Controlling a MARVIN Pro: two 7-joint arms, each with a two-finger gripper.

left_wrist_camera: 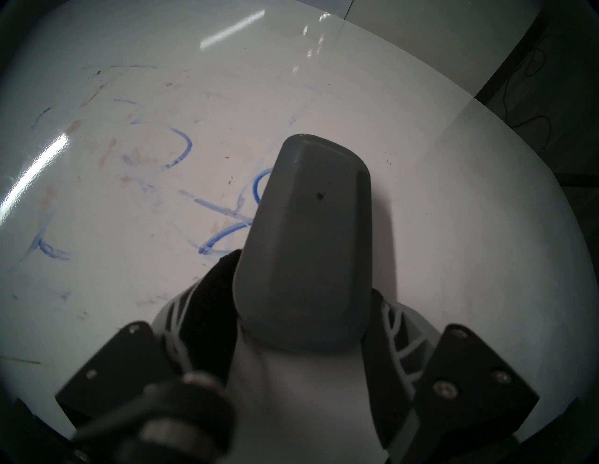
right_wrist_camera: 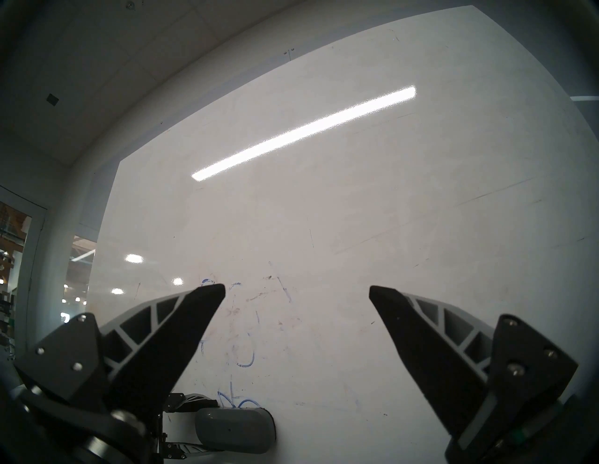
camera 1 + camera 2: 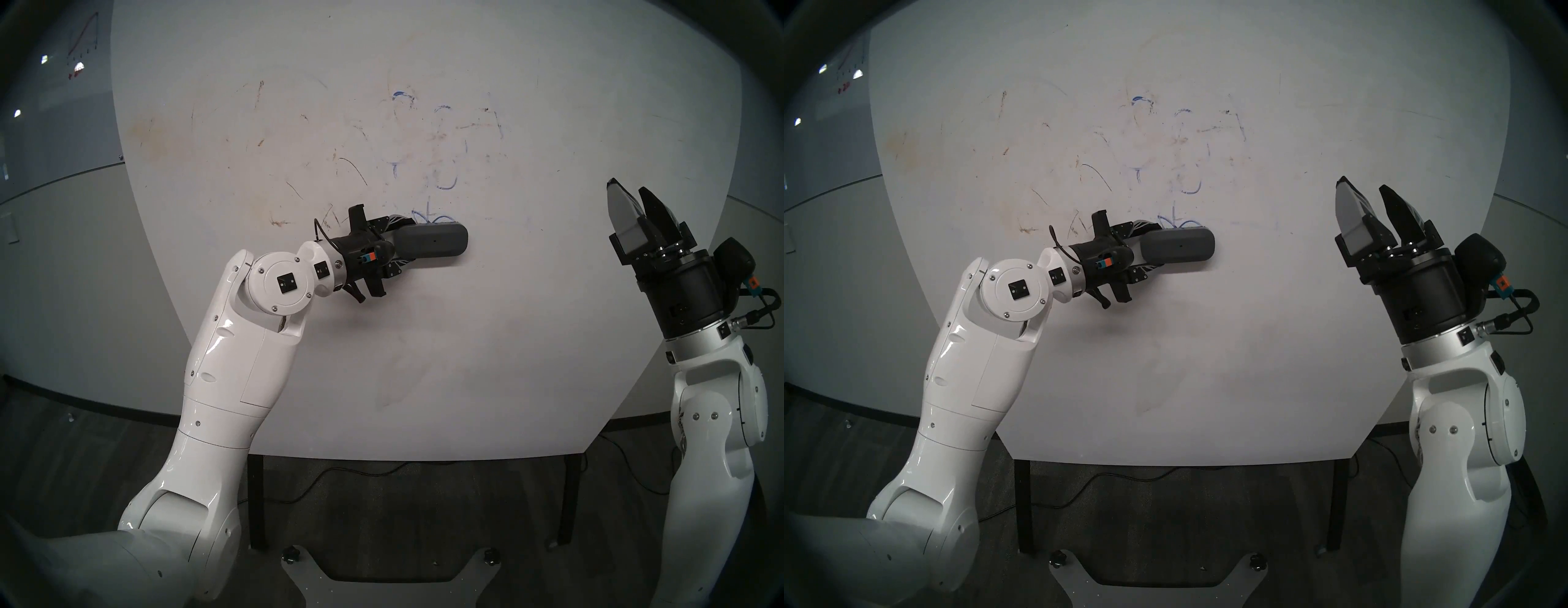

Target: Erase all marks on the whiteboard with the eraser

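The whiteboard (image 3: 488, 339) fills the view, a broad white sheet mottled with brownish smudges and thin dark scratches, carried on dark legs over a dark wood-plank floor. A grey wall panel (image 3: 51, 106) with a red graph is seen at the far left, cut off by the dark fisheye rim. Across the board's middle the marks (image 3: 449, 182) are left as broken blue loops and faint strokes; the lowest loops are partly hidden behind the eraser (image 3: 432, 244). The eraser is held flat against the board near its centre, long axis lying level, rounded free end pointing to the right of the view. It is clamped at its near end by the left gripper (image 3: 399, 248). The right gripper (image 3: 632, 208) is held clear of the board at the right, fingers spread wide, nothing between them.
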